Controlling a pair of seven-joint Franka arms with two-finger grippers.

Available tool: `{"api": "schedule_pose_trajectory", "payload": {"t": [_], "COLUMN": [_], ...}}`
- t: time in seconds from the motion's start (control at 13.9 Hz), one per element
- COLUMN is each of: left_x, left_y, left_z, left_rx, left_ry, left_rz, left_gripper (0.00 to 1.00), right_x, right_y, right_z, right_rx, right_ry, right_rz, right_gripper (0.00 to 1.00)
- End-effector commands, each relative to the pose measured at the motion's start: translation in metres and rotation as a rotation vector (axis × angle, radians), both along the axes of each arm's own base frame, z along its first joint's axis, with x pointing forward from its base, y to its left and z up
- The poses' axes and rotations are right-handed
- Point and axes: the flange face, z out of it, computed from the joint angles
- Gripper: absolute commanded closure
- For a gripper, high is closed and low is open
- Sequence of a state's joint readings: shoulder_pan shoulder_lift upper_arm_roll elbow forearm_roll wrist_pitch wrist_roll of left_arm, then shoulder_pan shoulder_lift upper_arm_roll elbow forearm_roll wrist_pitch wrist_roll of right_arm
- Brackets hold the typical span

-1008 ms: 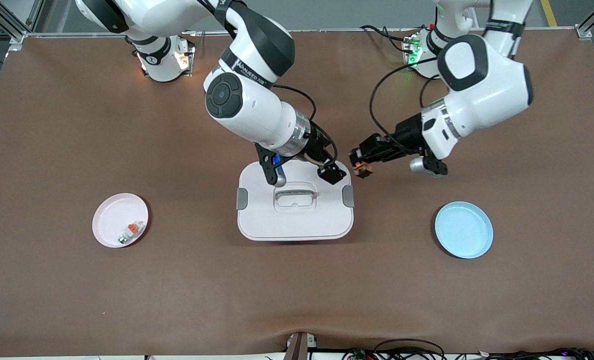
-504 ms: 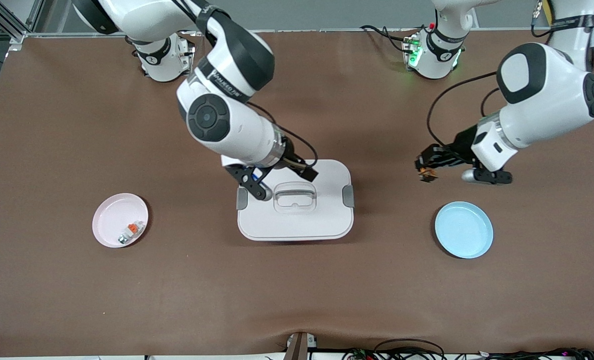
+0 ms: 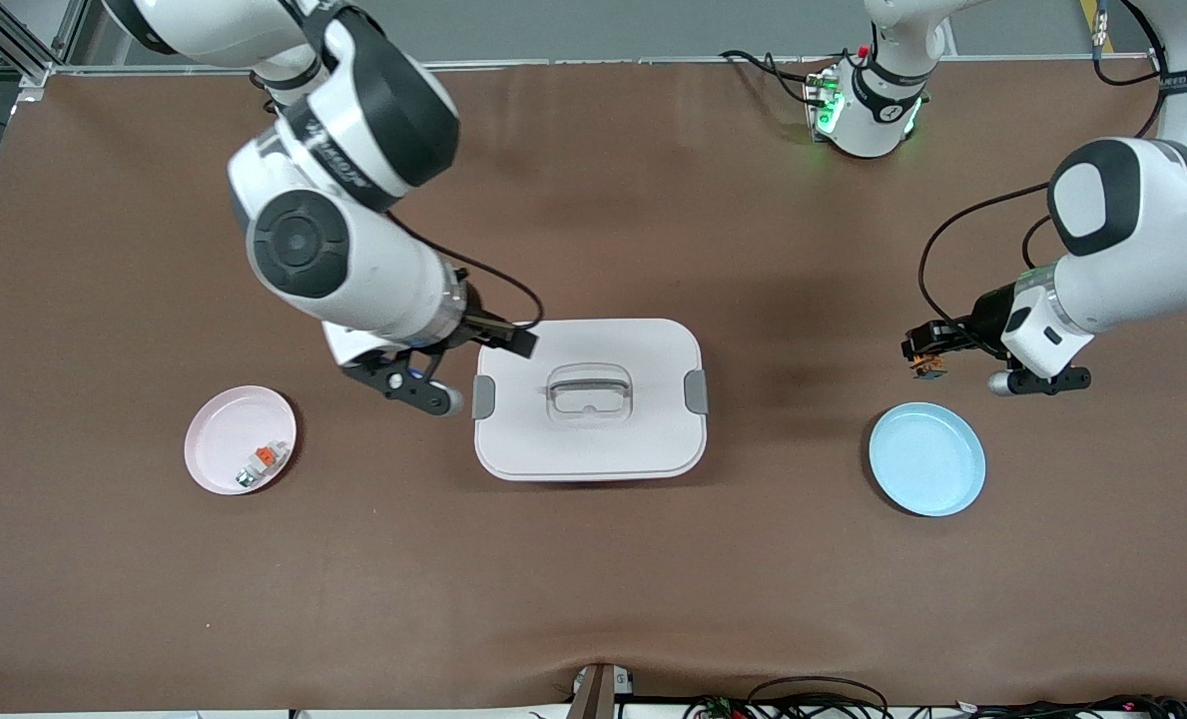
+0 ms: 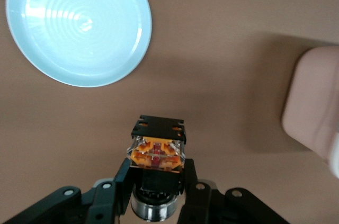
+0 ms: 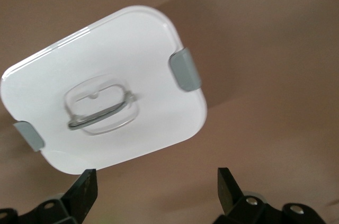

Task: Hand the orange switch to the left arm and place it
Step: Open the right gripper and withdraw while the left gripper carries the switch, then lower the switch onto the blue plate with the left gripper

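My left gripper (image 3: 925,358) is shut on the orange switch (image 3: 928,365), a small black part with an orange face, and holds it in the air over bare table just beside the light blue plate (image 3: 927,459). In the left wrist view the switch (image 4: 157,150) sits between the fingers of the left gripper (image 4: 157,175), with the plate (image 4: 78,23) ahead. My right gripper (image 3: 503,342) is open and empty, over the table at the edge of the white box (image 3: 593,444) toward the right arm's end. The right wrist view shows the right gripper (image 5: 155,181) with its jaws wide apart, and the box (image 5: 122,60).
A pink plate (image 3: 216,439) toward the right arm's end holds a whitish-grey part with an orange cap (image 3: 262,461). The box stands mid-table between the two plates; one corner of it shows in the left wrist view (image 4: 315,107). Cables lie along the table's front edge.
The left arm has carried the switch away from the box toward the blue plate. The right arm has drawn back off the box lid toward its own end, gripper open.
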State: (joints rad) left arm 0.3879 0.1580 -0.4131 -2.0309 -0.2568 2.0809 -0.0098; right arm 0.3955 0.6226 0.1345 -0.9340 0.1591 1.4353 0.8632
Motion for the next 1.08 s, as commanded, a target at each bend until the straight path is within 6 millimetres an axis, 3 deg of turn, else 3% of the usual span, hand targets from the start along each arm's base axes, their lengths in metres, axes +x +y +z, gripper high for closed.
{"api": "schedule_pose_trajectory", "payload": {"t": [0.0, 0.22, 0.5, 1.01], "left_x": [0.008, 0.015, 0.035, 0.056], "left_y": [0.021, 0.024, 0.041, 0.047], "left_z": [-0.022, -0.045, -0.077, -0.118], "left_rx": [0.038, 0.037, 0.073, 0.105], "left_ry": [0.004, 0.004, 0.007, 0.031], "left_rz": [0.013, 0.014, -0.02, -0.082], "left_gripper": [1.0, 1.0, 1.0, 1.0], "right_x": [0.003, 0.007, 0.004, 0.005], "right_y": [-0.045, -0.082, -0.134, -0.249], "right_z": [0.02, 0.032, 0.034, 0.021], "right_rx": [-0.026, -0.062, -0.097, -0.119], "right_ry": [-0.022, -0.037, -0.068, -0.155], "right_rz": [0.124, 0.241, 0.312, 0.274], "right_gripper": [0.0, 0.0, 0.0, 0.0]}}
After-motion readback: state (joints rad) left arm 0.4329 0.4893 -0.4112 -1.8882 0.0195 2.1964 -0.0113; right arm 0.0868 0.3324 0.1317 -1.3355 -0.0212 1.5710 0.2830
